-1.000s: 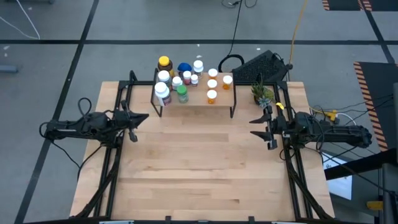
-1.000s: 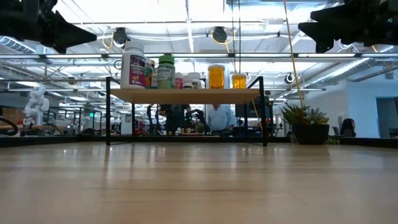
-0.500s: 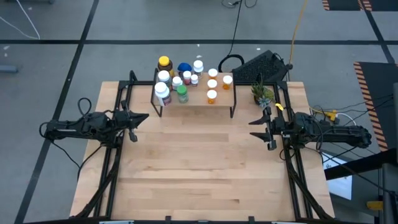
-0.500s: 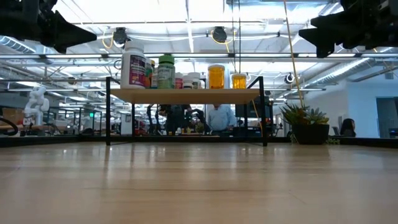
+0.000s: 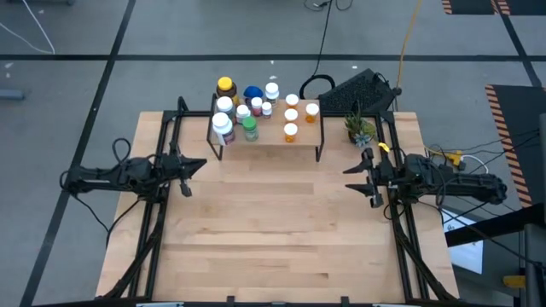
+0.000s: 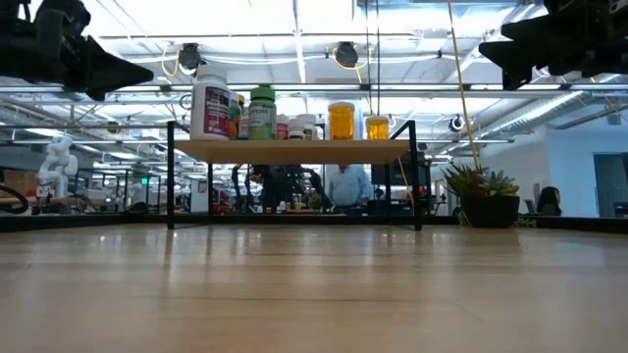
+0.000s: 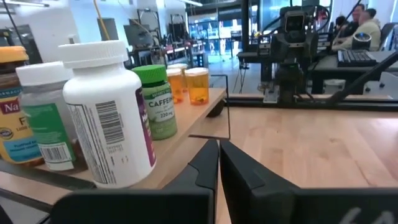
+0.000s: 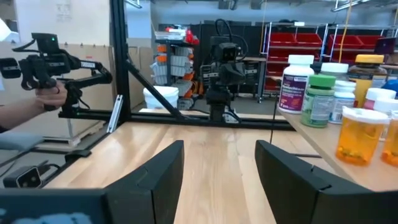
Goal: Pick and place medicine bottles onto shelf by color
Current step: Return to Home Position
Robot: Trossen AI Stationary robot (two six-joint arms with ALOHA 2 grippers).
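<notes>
- All bottles point(image 5: 256, 115) already stand on the shelf point(image 5: 303, 145) at the far edge of the surface point(image 5: 273, 230): whites and green crowded on its left half, orange ones right
- Left tool point(image 5: 189, 168) closed and empty, hanging off the shelf's left end; a swing inward could clip the big white bottle point(image 7: 109, 112) and topple its neighbours
- Right tool point(image 5: 357, 177) open and empty, near the plant point(image 5: 358, 128); sweeping back could snag it

We see a small potted plant point(image 5: 358, 128) at the far right corner of the light-wood tabletop point(image 5: 273, 230). Behind it on the floor lies a black wedge-shaped object. Beyond the table point(image 6: 314, 284), what may be seated people point(image 6: 345, 186) show, blurred.
</notes>
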